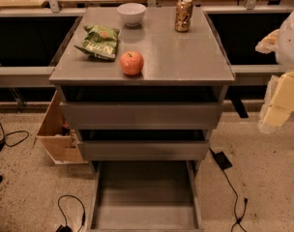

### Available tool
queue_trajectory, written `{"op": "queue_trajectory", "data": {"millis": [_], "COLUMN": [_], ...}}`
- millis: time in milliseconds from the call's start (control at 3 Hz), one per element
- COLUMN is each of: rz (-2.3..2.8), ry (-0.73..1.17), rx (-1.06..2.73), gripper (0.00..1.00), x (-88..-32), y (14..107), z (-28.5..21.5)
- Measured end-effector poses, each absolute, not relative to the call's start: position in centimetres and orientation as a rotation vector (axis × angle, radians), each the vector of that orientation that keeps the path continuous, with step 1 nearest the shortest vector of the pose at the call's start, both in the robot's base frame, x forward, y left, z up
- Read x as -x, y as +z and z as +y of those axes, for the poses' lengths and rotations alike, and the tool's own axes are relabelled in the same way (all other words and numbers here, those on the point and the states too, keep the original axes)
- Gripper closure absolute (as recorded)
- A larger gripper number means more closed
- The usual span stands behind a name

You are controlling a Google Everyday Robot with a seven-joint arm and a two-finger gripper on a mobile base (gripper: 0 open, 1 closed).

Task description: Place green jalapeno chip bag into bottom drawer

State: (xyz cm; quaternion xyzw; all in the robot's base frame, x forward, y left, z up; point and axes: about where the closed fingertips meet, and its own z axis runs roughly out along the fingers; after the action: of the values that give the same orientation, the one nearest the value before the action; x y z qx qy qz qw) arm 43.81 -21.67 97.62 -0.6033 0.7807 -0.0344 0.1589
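Well off the counter's (185, 52) right edge, gripper (281, 100), open and empty; green jalapeno chip bag (98, 41) near left edge; bottom drawer (144, 197) pulled out below.

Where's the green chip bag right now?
The green jalapeno chip bag lies on the left of the cabinet top, beside the apple and white bowl. The gripper is at the view's right edge, away from it.

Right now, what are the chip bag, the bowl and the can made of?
The chip bag looks like crinkly foil, creased and glinting. The bowl seems glazed ceramic, smooth white, maybe plastic. The can looks metal, shiny. The gripper hangs at the right edge, beside the cabinet.
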Motion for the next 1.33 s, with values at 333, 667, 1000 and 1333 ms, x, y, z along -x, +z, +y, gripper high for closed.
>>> {"op": "queue_trajectory", "data": {"millis": [333,667,1000,1333], "rz": [2.232,2.193,2.097,2.004], "ry": [-0.098,-0.071,-0.016,0.030], "rx": [1.725,1.662,1.521,1.420], "gripper": [0.00,0.00,0.00,0.00], "x": [-43.8,-46.0,-51.7,-57.8], "y": [97.6,97.2,96.9,97.8], "z": [-21.7,-21.1,-18.2,-13.6]}}
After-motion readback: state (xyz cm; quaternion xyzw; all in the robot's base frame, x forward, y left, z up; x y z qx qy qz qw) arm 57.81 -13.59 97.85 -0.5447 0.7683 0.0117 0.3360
